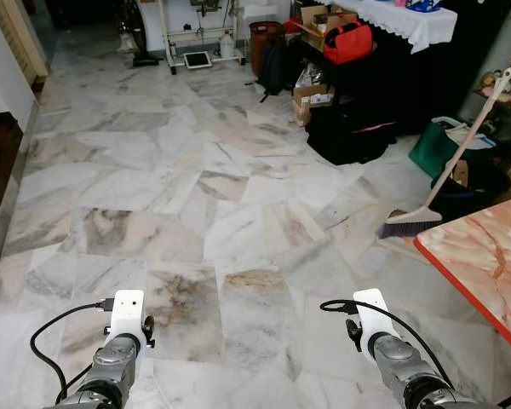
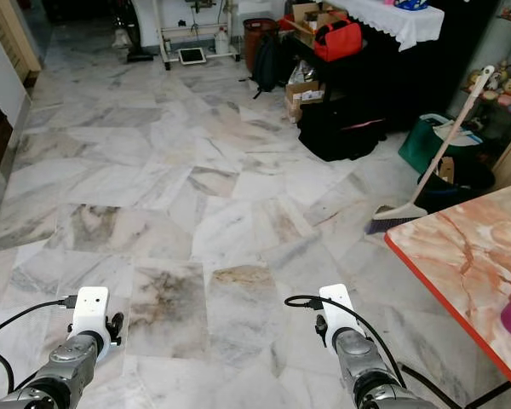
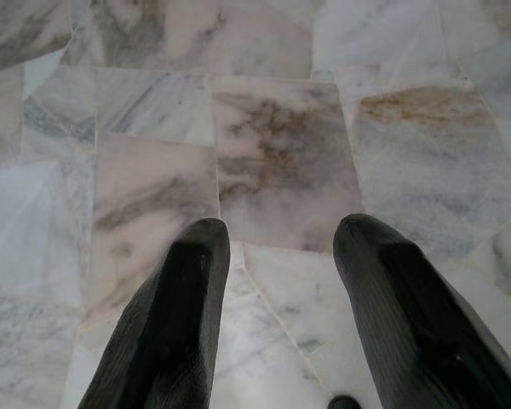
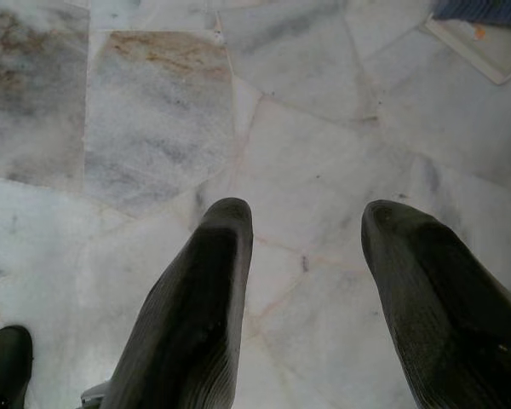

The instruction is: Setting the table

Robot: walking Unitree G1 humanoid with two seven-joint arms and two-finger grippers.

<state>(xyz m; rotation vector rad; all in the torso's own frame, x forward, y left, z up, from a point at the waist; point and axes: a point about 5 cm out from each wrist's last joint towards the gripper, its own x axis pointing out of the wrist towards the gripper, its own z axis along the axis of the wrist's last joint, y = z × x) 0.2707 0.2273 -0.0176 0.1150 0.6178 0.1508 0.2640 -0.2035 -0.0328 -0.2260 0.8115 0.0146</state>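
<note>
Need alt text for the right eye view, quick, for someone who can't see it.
Both arms reach out low over a marble floor, left gripper and right gripper open and holding nothing. A marble-patterned table with a red edge stands at the robot's right, a broom leaning beyond it. Bags and boxes crowd the far right.
</note>
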